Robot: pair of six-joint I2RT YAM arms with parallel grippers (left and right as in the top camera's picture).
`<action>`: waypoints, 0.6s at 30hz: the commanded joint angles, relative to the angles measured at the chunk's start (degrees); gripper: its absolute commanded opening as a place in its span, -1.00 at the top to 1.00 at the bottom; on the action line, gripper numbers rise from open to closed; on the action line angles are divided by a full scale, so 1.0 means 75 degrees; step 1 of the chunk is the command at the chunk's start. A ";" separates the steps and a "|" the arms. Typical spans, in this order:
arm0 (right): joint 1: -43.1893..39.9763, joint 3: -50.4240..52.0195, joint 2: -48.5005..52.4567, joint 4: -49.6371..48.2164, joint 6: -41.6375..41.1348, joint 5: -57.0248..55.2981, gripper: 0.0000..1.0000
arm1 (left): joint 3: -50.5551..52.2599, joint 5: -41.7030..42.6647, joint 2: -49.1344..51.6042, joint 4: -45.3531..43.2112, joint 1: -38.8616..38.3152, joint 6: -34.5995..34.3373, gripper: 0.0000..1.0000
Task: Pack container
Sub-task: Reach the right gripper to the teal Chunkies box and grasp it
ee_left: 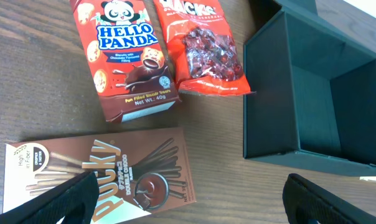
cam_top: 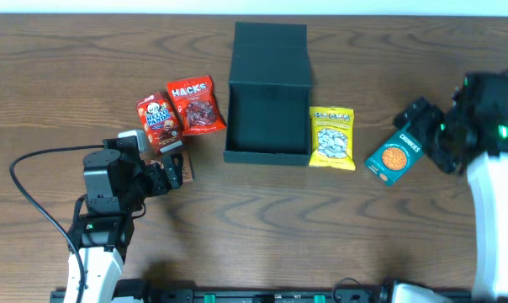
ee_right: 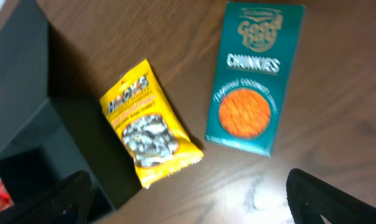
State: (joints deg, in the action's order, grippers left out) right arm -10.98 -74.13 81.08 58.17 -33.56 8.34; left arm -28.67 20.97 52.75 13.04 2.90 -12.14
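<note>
The dark teal container (cam_top: pixel 267 156) stands open and empty at the table's middle, its lid flipped back. My left gripper (cam_top: pixel 171 172) hovers open over the brown Pocky box (ee_left: pixel 107 171), which lies partly under the left finger. Beyond it lie a Hello Panda box (ee_left: pixel 122 59) and a red Hacks bag (ee_left: pixel 203 50), with the container (ee_left: pixel 312 106) to their right. My right gripper (cam_top: pixel 424 139) is open above bare wood, near a yellow Hacks bag (ee_right: pixel 147 121) and the teal Chunkies box (ee_right: pixel 253 78). The container's wall (ee_right: pixel 82 137) shows at left.
In the overhead view the snacks flank the container: Hello Panda box (cam_top: pixel 157 118) and red Hacks bag (cam_top: pixel 195 105) on its left, yellow bag (cam_top: pixel 332 137) against its right wall, Chunkies box (cam_top: pixel 394 157) further right. A black cable (cam_top: pixel 35 198) loops by the left arm.
</note>
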 commanded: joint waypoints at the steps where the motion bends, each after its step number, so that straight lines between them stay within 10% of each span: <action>1: -0.0035 -0.0262 0.0743 -0.0052 0.0111 0.0353 -0.98 | -0.0166 -0.0041 0.0017 0.0000 -0.0003 0.0067 -0.91; 18: -0.0169 -0.0259 0.3491 -0.0833 -0.1174 -0.0460 -0.98 | -0.0166 0.0149 0.0017 0.0058 -0.0003 -0.0041 -0.91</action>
State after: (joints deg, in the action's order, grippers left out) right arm -11.20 -75.26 105.56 51.99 -40.95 6.46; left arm -28.67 21.69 52.77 13.41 2.90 -12.19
